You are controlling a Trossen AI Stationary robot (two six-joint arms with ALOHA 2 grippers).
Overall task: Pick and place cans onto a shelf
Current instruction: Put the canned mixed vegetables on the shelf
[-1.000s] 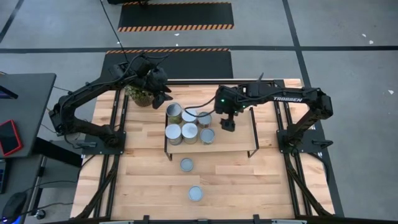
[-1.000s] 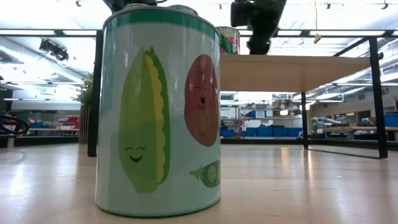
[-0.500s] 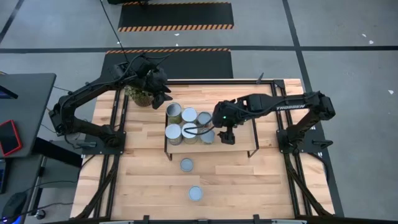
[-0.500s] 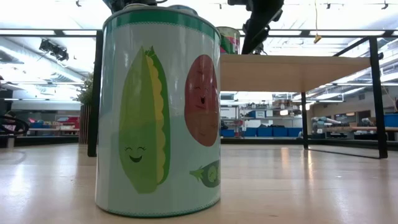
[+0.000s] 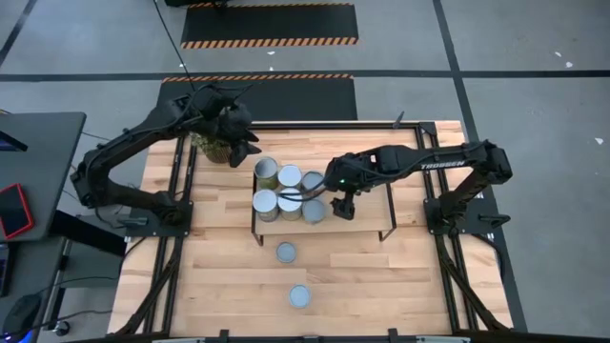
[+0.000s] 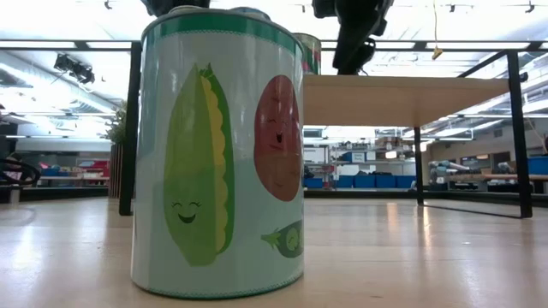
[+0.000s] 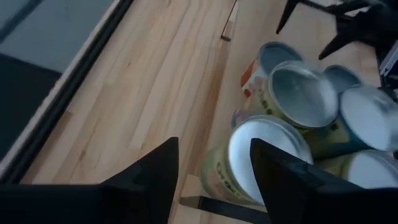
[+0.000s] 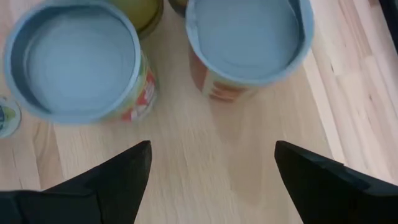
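Six cans point(image 5: 290, 192) stand packed together on the shelf point(image 5: 367, 217), and two more wait on the bare table point(image 5: 219, 286) in front of it, one point(image 5: 286, 252) nearer the shelf, one point(image 5: 299, 296) closer to the front edge; eight in all. They look rigid and smooth, probably a little weighty and slippery, so I'd clamp one across its straight side. The right gripper point(image 5: 340, 207) hovers spread wide and empty over the shelf beside the cluster. The left gripper point(image 5: 241, 148) is half open and empty, above the plant point(image 5: 212, 145) at the back.
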